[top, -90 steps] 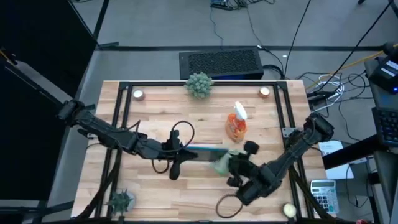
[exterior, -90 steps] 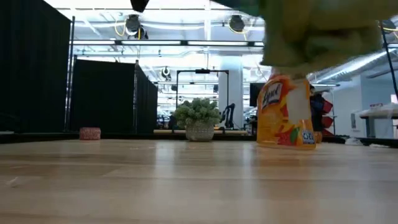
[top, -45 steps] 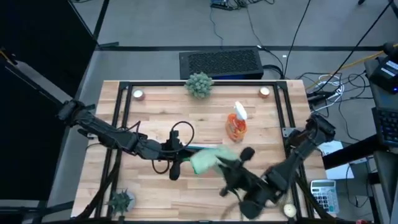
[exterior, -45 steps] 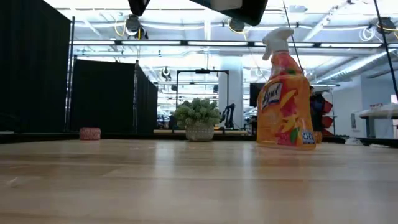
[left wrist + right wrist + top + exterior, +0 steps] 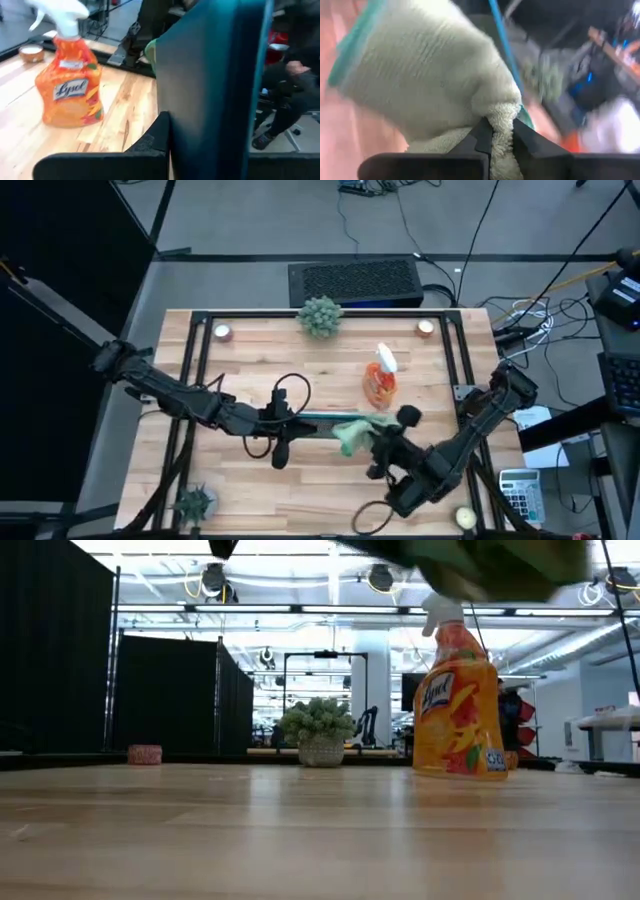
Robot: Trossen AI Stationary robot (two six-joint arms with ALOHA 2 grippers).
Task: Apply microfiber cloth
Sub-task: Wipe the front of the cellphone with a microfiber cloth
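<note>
Both grippers grip: right gripper [image 5: 372, 442] pinching soft pale sage-green microfiber cloth [image 5: 352, 432], now pulled back right along dark flat tablet [image 5: 315, 418], left gripper [image 5: 284, 418] clamping tablet.

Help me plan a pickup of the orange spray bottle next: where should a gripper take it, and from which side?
Grip the spray bottle at its narrow neck under the white trigger head, coming level from its open side away from the microfiber cloth and right gripper. It stands upright, and its body looks wide for the fingers.
</note>
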